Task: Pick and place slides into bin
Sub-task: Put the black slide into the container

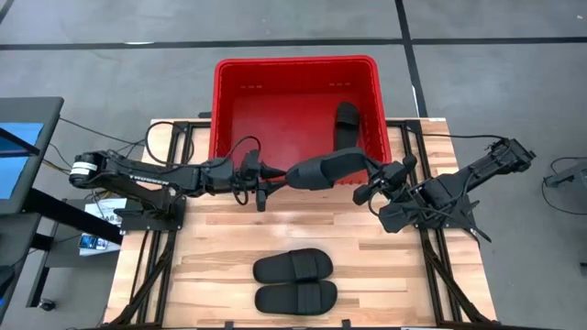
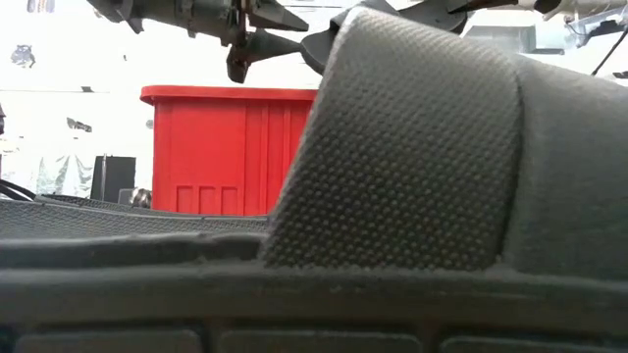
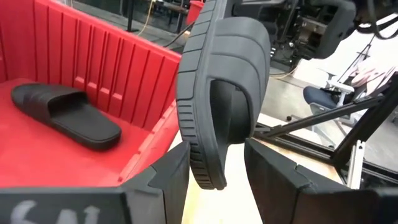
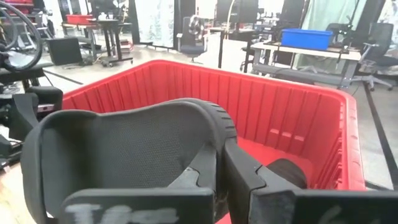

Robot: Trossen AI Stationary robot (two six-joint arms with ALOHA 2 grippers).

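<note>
One black slide (image 1: pixel 323 170) hangs on its side over the near wall of the red bin (image 1: pixel 229 101), between my two grippers. My right gripper (image 1: pixel 370 176) is shut on its right end. My left gripper (image 3: pixel 216 149) is open, level, with a finger on either side of the slide's other end (image 3: pixel 208 162). Another slide (image 1: pixel 347 124) lies sole down on the bin's floor at the right. Two slides (image 1: pixel 292 266) (image 1: pixel 295 297) lie side by side on the table near its front edge. My right gripper pinches the slide between its two fingers (image 4: pixel 239 168) at the heel end, close to the sole's ribbed side; the fingers cover the exact spot. It comes level from the table's right. The slide is clear of table and bin, sole upright. My left gripper: the sole's ribbed edge (image 3: pixel 189 155) lies close against one finger (image 3: pixel 171 180); whether they touch I cannot tell.
The bin stands on the wooden table's far edge (image 1: pixel 183 124). In the low view one of the table's slides (image 2: pixel 412 147) fills most of the picture. Bare wood (image 1: pixel 303 220) lies between the arms and the two slides in front.
</note>
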